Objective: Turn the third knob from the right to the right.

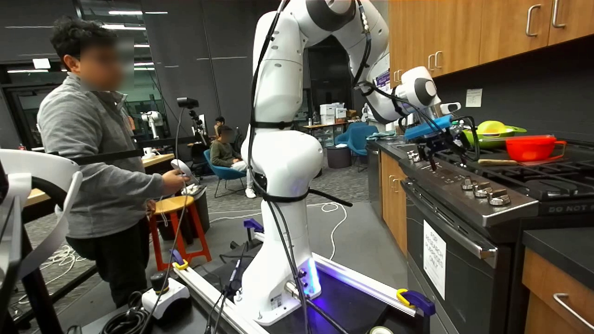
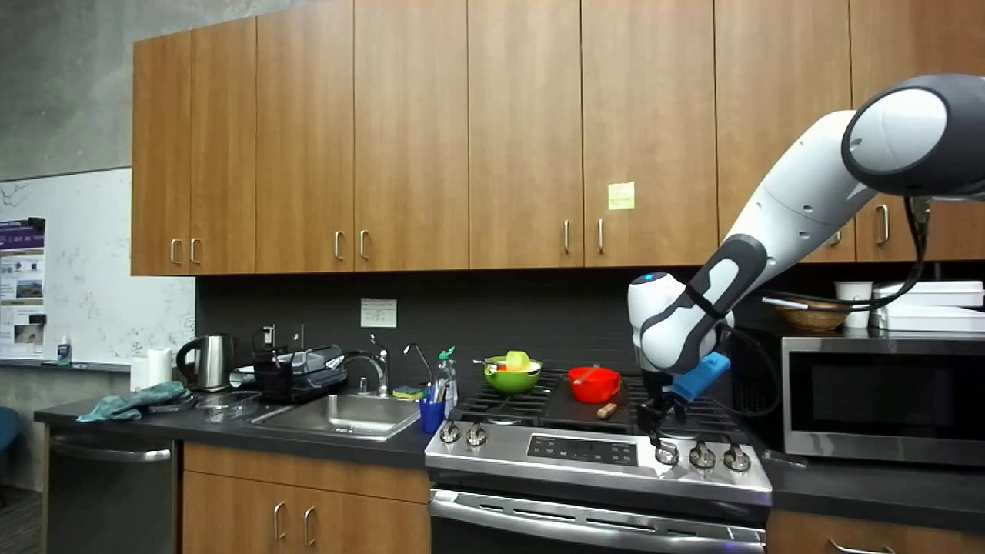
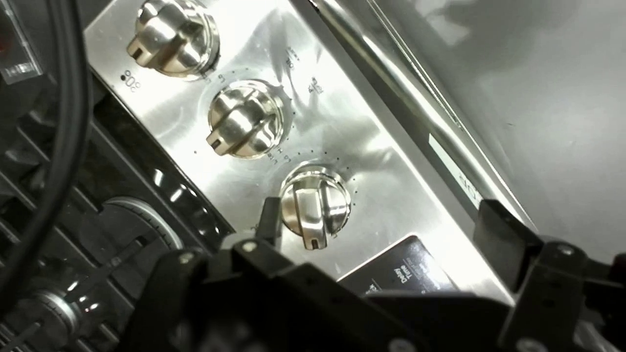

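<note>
Third knob [image 3: 315, 208] from the right, pointing askew; claw [image 3: 384, 215] spread wide, one finger [image 3: 270, 221] alongside; rightward turn apparently remains.

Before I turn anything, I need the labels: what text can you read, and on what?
"FOR RESEARCH PURPOSES ONLY": paper on the oven door.
"DO NOT", rest cut off: stove's side.
"Delay Time": control panel, wrist view.
Too small or blurred: knob markings, other panel text, wall note, yellow note, poster, base label.
</note>
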{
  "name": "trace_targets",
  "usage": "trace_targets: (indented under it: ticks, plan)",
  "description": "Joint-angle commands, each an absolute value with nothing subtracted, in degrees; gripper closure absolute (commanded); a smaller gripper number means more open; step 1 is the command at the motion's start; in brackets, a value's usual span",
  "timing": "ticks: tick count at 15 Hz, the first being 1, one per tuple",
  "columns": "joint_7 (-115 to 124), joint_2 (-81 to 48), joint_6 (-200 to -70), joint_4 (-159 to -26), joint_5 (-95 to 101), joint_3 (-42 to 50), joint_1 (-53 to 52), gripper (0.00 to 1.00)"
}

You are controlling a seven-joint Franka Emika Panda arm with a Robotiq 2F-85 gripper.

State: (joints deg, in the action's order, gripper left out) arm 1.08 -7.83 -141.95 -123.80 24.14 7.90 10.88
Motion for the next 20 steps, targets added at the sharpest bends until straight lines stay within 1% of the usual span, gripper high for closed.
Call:
trace_targets:
  ticks: [1, 20]
  plan:
    - [-2.44, -8.71, -140.17, -122.43, 23.61, 8.86, 10.08, 0.00]
    - [-9.38, -15.08, -141.63, -117.53, 20.04, 9.02, 10.93, 0.00]
